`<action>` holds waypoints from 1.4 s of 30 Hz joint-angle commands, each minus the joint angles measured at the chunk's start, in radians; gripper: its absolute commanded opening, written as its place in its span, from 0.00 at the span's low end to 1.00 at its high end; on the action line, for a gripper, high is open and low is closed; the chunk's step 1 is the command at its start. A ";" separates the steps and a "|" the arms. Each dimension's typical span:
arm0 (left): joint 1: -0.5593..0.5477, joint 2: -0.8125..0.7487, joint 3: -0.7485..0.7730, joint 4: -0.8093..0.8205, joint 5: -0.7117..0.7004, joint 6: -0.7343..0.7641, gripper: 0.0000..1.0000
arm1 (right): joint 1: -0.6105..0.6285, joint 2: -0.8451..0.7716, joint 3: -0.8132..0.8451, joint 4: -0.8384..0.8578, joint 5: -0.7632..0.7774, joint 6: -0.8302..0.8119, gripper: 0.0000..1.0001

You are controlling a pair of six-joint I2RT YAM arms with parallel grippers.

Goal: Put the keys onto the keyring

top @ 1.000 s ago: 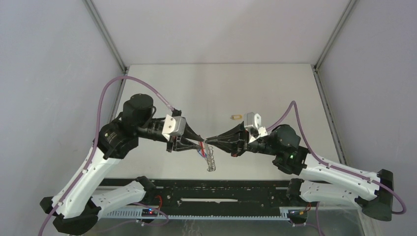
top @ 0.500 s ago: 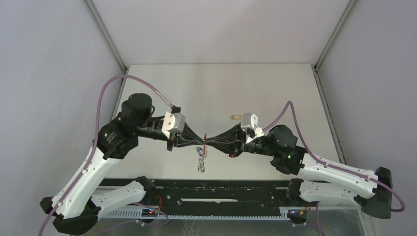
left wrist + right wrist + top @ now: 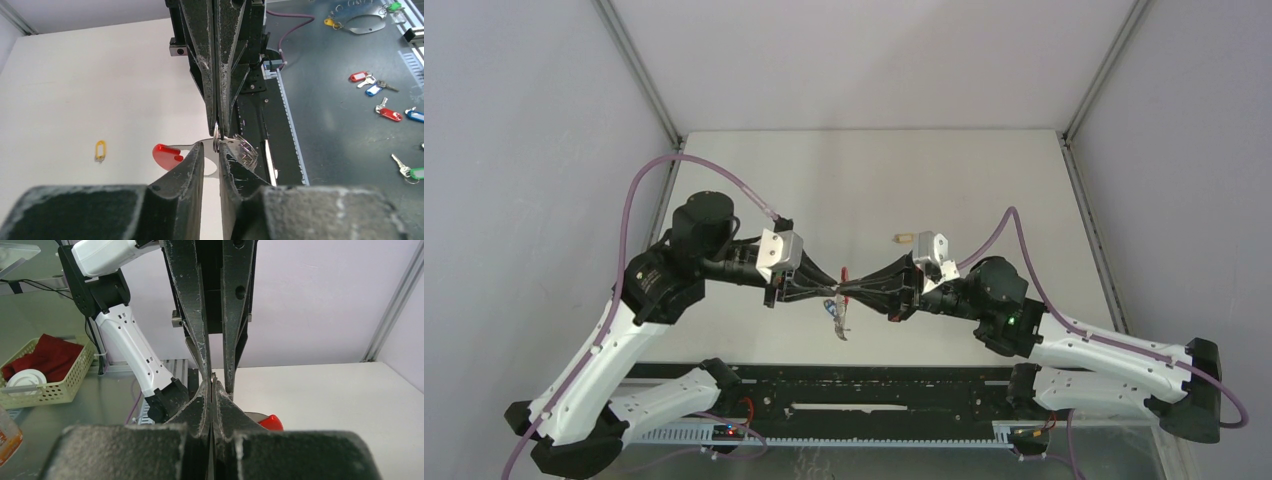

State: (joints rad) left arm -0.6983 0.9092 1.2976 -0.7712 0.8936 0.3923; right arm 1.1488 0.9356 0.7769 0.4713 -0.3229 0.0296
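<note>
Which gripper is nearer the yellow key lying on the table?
Right. The yellow key lies just behind the right gripper; the left gripper is slightly farther, to its left.

Grey keyring (image 3: 839, 312) with red band held aloft; yellow key (image 3: 902, 239) on table.

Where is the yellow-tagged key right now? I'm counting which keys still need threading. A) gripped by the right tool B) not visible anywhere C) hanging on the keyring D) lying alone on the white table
D: the yellow-tagged key lies alone on the white table, apart from both tools and the keyring.
</note>
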 commanded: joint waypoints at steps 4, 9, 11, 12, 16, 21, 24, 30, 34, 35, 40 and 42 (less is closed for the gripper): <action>-0.002 -0.010 -0.011 0.032 -0.020 -0.006 0.06 | 0.017 -0.010 0.010 0.062 0.005 0.001 0.00; -0.003 -0.021 -0.013 0.035 -0.033 0.009 0.00 | 0.019 -0.013 0.022 0.027 -0.001 0.000 0.00; -0.002 -0.030 -0.018 0.034 -0.024 0.024 0.00 | 0.019 -0.016 0.047 -0.024 -0.006 -0.008 0.04; -0.002 -0.035 -0.021 0.034 -0.017 0.034 0.00 | 0.019 -0.018 0.061 -0.049 -0.012 -0.011 0.12; -0.003 -0.059 -0.035 0.042 0.025 0.093 0.00 | 0.009 -0.045 0.100 -0.118 -0.076 -0.024 0.28; -0.003 -0.090 -0.055 0.072 0.086 0.154 0.00 | -0.030 -0.096 0.111 -0.142 -0.136 -0.015 0.42; -0.003 -0.124 -0.078 0.104 0.124 0.202 0.00 | -0.048 -0.125 0.111 -0.170 -0.163 -0.022 0.45; -0.004 -0.145 -0.087 0.181 0.174 0.192 0.00 | -0.050 -0.138 0.111 -0.203 -0.178 -0.068 0.46; -0.005 -0.160 -0.129 0.418 0.192 -0.043 0.00 | -0.026 -0.122 0.113 -0.179 -0.171 -0.098 0.46; -0.006 -0.166 -0.145 0.478 0.197 -0.096 0.00 | -0.010 -0.118 0.112 -0.172 -0.151 -0.110 0.46; -0.012 -0.184 -0.174 0.622 0.250 -0.211 0.00 | 0.058 -0.118 0.113 -0.136 -0.048 -0.177 0.48; -0.016 -0.181 -0.172 0.643 0.270 -0.232 0.00 | 0.089 -0.119 0.113 -0.121 -0.013 -0.204 0.49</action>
State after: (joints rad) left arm -0.7029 0.7387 1.1320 -0.2867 1.1034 0.2737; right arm 1.1843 0.8238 0.8558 0.2836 -0.4278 -0.0967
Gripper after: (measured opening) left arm 0.008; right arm 0.481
